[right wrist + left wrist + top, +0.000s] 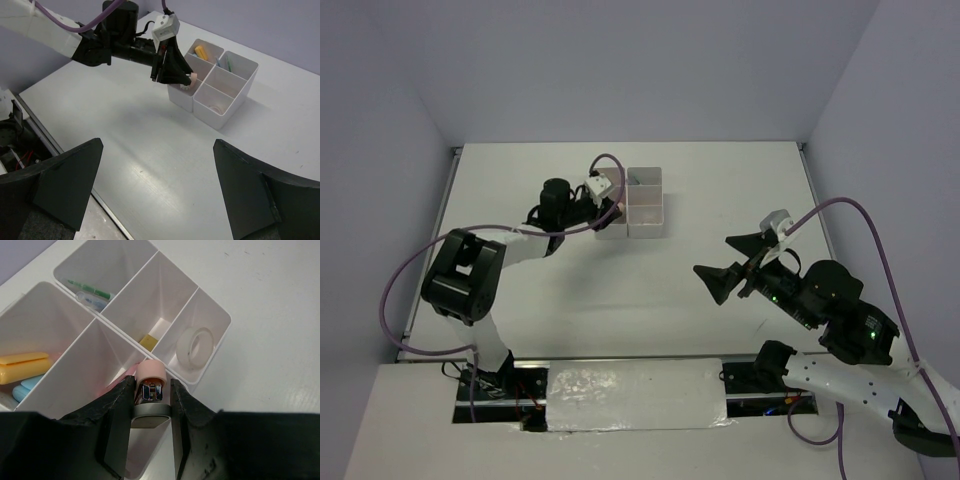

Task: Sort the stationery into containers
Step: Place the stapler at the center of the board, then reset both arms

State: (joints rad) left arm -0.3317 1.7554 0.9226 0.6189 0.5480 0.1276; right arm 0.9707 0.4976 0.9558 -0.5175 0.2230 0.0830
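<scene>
**Left gripper holds small pink stapler over the container block, right arm idle**

The left gripper (150, 387) is clamped on a small pink stapler (151, 372), with a finger on each side of it. The stapler's long axis runs along the fingers, so one end pokes out past the tips, pointing forward and down at the container block (95, 320). In the left wrist view that end hangs over the rim of the compartment beside the one with the clear tape ring (196, 342). Something pink already lies in that compartment. Judged: the drop is almost straight below, and opening here should land it in the pink one. The stapler is close to the dividing wall, though, so a slight push forward may be needed.

The other compartments hold green pens (90, 288), a yellow marker (22, 367) and a small yellow piece (149, 342).

The right gripper (720, 262) is spread wide and holds nothing. It sits above the counter (570, 300), well apart from the block, so the left arm is clearly nearer
</scene>
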